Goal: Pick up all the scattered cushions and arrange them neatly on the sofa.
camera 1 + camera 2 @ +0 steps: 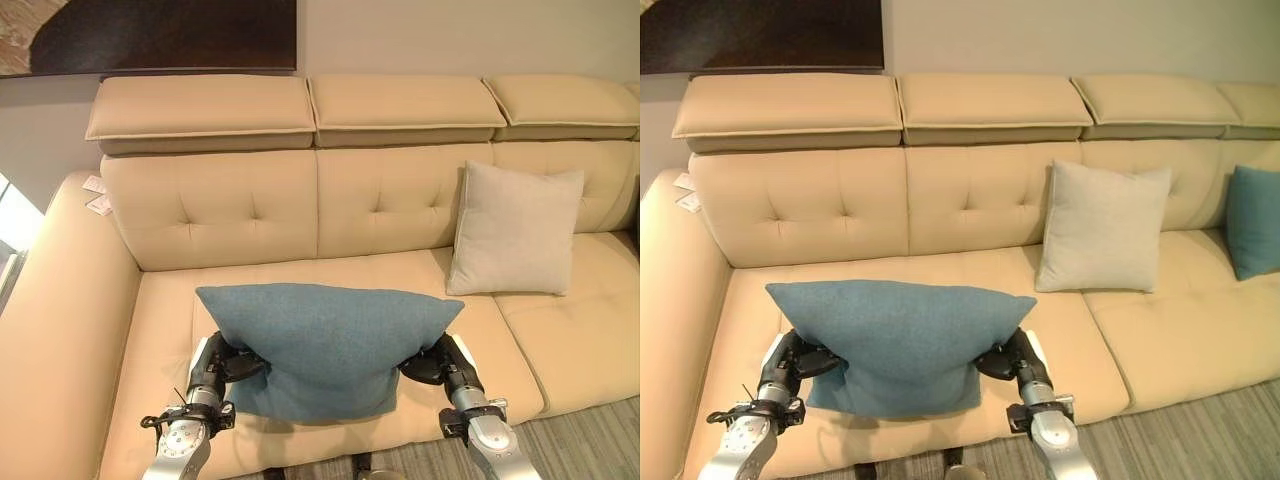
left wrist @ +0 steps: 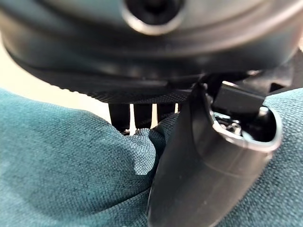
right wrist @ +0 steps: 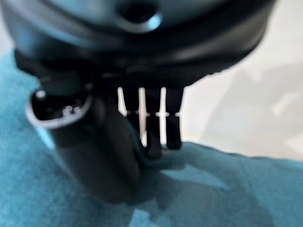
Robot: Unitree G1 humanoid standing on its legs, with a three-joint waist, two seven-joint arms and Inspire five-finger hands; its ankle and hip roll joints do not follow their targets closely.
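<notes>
Large teal-blue fabric cushion (image 1: 325, 345), held up over the near edge of the beige sofa (image 1: 90, 330), left of centre; top edge wide, sides pinched inward lower down, lower part sagging towards the seat. Pale grey square cushion (image 1: 515, 230) standing upright, leaning against the sofa backrest, farther back and to the right of the blue one. Second teal cushion (image 1: 1252, 220) propped upright against the backrest at the far right, partly cut off by the edge.
</notes>
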